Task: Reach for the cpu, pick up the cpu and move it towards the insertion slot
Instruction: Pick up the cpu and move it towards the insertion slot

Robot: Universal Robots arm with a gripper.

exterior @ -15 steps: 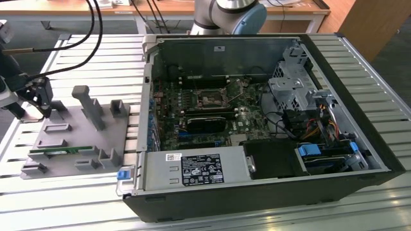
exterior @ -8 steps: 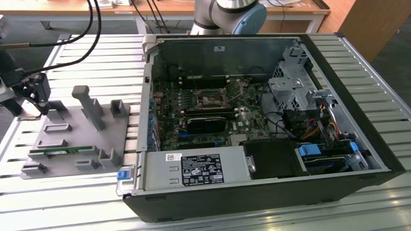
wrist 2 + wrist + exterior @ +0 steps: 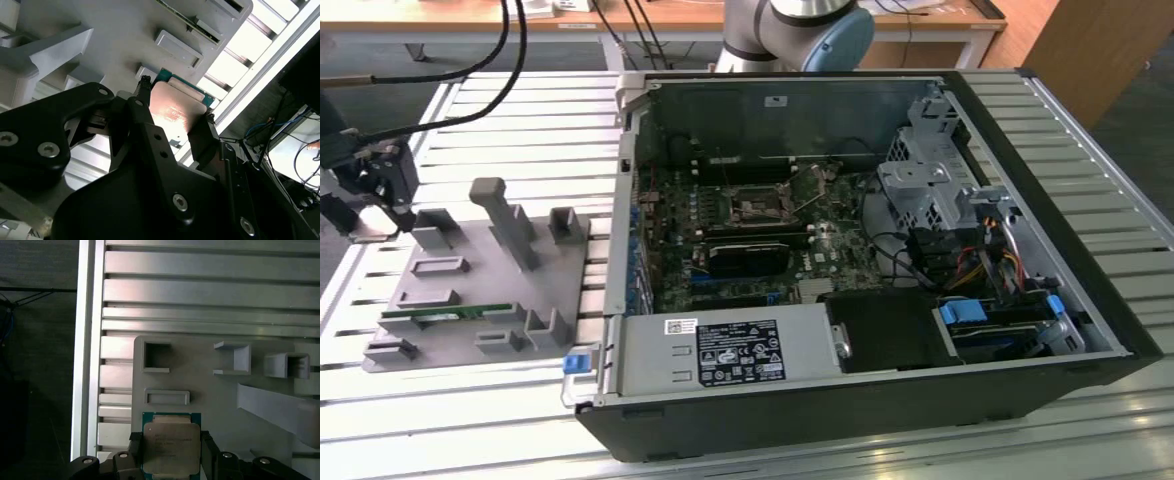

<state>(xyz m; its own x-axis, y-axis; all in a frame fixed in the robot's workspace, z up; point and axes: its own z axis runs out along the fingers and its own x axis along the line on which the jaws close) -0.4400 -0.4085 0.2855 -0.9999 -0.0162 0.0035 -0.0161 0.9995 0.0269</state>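
In both wrist views the cpu (image 3: 171, 442) (image 3: 176, 111), a flat square chip with a shiny silver top and green rim, sits between my black fingers (image 3: 136, 452). My gripper (image 3: 171, 455) (image 3: 175, 120) is shut on two opposite edges of it. It hangs over a corner of the grey holder plate (image 3: 210, 400); the chip is clear of the plate. In the exterior view my gripper (image 3: 367, 225) is at the far left, beside the plate (image 3: 467, 270). The insertion slot (image 3: 758, 207), a silver-framed square socket, lies on the motherboard inside the open computer case, near the middle of the exterior view.
Grey uprights and rectangular holders (image 3: 507, 220) stand on the plate, and a green memory stick (image 3: 447, 313) lies near its front. The silver-grey case wall (image 3: 627, 150) rises between the plate and the motherboard. A power supply (image 3: 720, 352) and drive cage (image 3: 927, 180) crowd the case.
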